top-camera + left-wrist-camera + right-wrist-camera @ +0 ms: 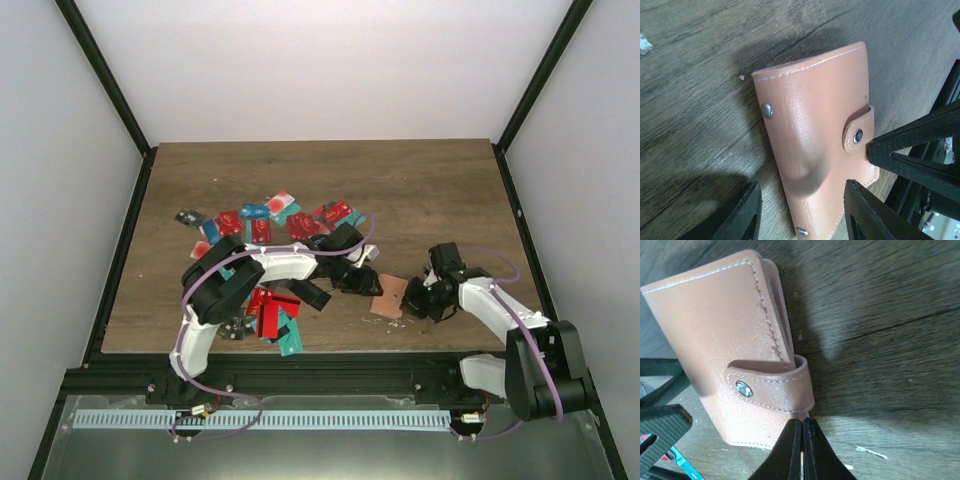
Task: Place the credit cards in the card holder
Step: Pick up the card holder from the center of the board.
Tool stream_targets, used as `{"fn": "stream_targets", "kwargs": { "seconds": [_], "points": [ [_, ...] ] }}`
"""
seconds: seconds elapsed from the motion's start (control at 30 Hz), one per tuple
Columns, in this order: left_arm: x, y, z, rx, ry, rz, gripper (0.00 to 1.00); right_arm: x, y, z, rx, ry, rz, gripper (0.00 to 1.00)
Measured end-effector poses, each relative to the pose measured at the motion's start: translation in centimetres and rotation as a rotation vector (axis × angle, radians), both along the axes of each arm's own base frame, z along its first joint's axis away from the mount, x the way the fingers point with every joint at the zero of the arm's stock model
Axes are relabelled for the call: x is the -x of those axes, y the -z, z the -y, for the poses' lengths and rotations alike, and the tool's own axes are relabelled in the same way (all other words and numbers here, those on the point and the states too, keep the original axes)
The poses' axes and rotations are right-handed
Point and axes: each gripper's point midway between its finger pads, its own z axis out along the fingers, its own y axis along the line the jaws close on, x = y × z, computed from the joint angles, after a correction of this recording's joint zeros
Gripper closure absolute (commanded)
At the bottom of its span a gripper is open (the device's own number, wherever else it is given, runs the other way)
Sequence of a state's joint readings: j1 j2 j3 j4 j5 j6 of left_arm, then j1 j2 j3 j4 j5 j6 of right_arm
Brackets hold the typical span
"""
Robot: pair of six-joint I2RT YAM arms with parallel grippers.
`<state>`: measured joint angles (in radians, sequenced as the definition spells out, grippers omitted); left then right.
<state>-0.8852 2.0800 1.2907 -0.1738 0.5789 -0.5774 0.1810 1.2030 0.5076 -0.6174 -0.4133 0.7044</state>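
While the tan card holder (387, 297) lies on the wooden table (430, 190) between the 2 arms with its strap snapped down, the left gripper (802, 200) hangs over one end of it, jaws spread wide to either side. The right gripper (801, 440) has its jaws pressed together, with the tips against the holder's edge just under the strap. The credit cards (272, 228) lie scattered to the left of the holder, well apart from it, and some sit in a heap under the left arm.
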Motion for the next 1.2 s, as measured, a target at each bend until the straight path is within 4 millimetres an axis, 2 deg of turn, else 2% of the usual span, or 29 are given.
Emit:
{"fn": "stream_targets", "kwargs": {
  "seconds": [0.13, 0.23, 0.43, 0.63, 0.77, 1.03, 1.2],
  "points": [
    [-0.2, -0.4, -0.5, -0.001, -0.012, 0.012, 0.48, -0.2, -0.6, -0.6, -0.036, -0.017, 0.025, 0.99],
    [-0.5, -1.5, -1.6, 0.006, -0.032, 0.020, 0.45, -0.3, -1.2, -1.3, -0.081, -0.032, 0.046, 0.99],
    [-1.9, -4.8, -4.4, 0.047, -0.098, 0.054, 0.41, -0.7, -3.7, -3.0, -0.200, -0.074, 0.125, 0.99],
    [-2.3, -6.5, -7.5, 0.061, -0.160, 0.058, 0.35, -1.2, -6.1, -4.5, -0.312, -0.101, 0.195, 0.99],
    [-2.3, -6.8, -9.0, 0.067, -0.189, 0.053, 0.33, -1.5, -7.4, -5.2, -0.371, -0.107, 0.223, 0.99],
    [-0.9, -5.8, -9.6, 0.075, -0.192, 0.006, 0.31, -1.7, -9.3, -6.1, -0.452, -0.121, 0.264, 0.99],
    [-0.6, -5.8, -9.9, 0.105, -0.211, -0.022, 0.14, -1.5, -10.6, -6.6, -0.508, -0.135, 0.287, 0.99]
  ]
}}
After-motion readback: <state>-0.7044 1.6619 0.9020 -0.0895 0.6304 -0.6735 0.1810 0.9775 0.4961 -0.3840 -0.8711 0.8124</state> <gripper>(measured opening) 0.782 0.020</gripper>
